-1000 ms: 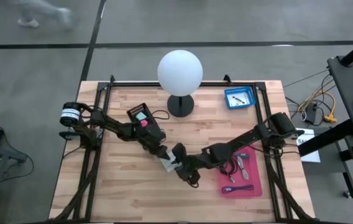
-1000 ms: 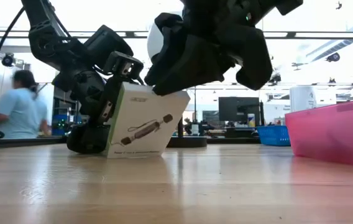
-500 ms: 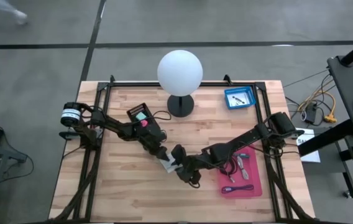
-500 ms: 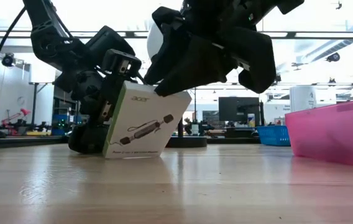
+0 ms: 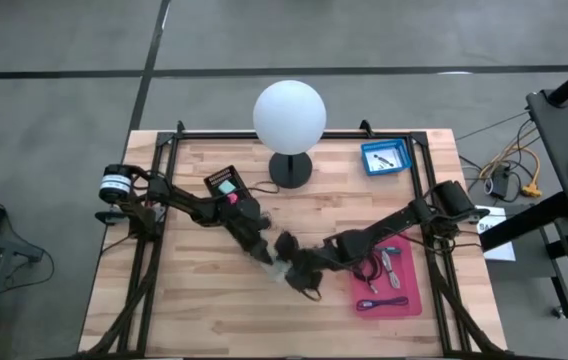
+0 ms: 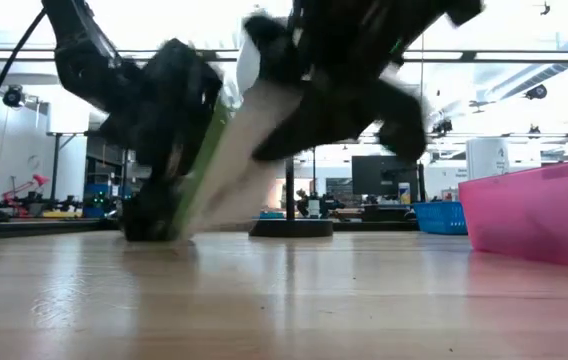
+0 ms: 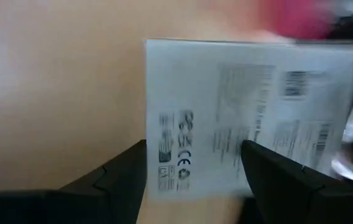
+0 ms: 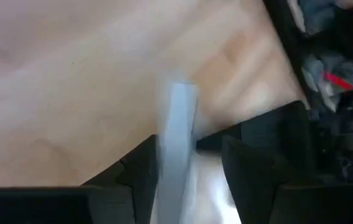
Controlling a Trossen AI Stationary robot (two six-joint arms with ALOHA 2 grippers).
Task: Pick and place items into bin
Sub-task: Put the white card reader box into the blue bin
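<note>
Tipping over now, white printed card (image 6: 239, 150) (previously upright).

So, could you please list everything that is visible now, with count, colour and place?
White box: one, white with print, table centre, tilted between both grippers.
Globe lamp: one, white on black base, table's far edge.
Pink bin: one, right side, holding cables and small items.
Blue tray: one, far right corner.
Table: one, light wood.
Left gripper: open, beside the box.
Right gripper: at the box's upper edge.
</note>
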